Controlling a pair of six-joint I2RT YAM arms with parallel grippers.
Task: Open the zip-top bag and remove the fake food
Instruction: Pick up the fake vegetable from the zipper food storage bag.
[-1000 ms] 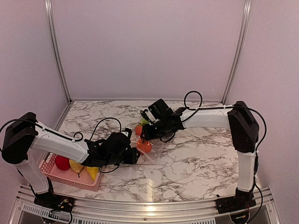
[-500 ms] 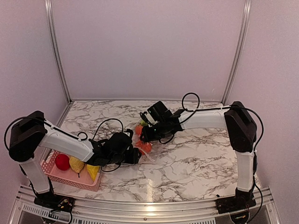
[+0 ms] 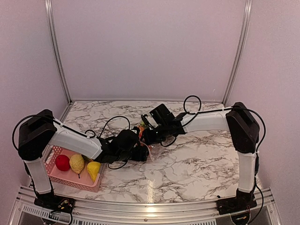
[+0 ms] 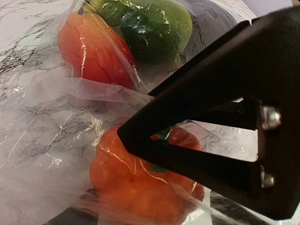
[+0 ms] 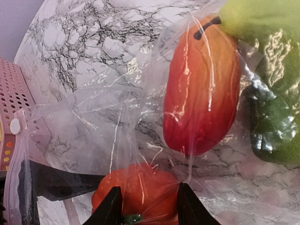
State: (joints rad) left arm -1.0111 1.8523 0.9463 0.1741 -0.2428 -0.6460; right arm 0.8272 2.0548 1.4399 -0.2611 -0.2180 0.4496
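Zip-top bag (image 5: 93,117) flat on marble table (image 3: 197,154), near right of pink basket (image 3: 70,181), fake food inside: orange pumpkin (image 5: 145,187), red piece (image 5: 201,93), green pieces (image 5: 274,117); right gripper (image 5: 149,208) fingers apart astride pumpkin through plastic; left gripper (image 3: 139,153) reaching past bag's basket-side edge to pumpkin, grip undeterminable.

Both arms wear smooth white shells between chunky black joints, the left arm (image 3: 70,140) and the right arm (image 3: 211,119) alike. Thin black cables (image 3: 192,101) loop off them. One black, open triangular finger (image 4: 225,70) carries two silver screws (image 4: 271,117).
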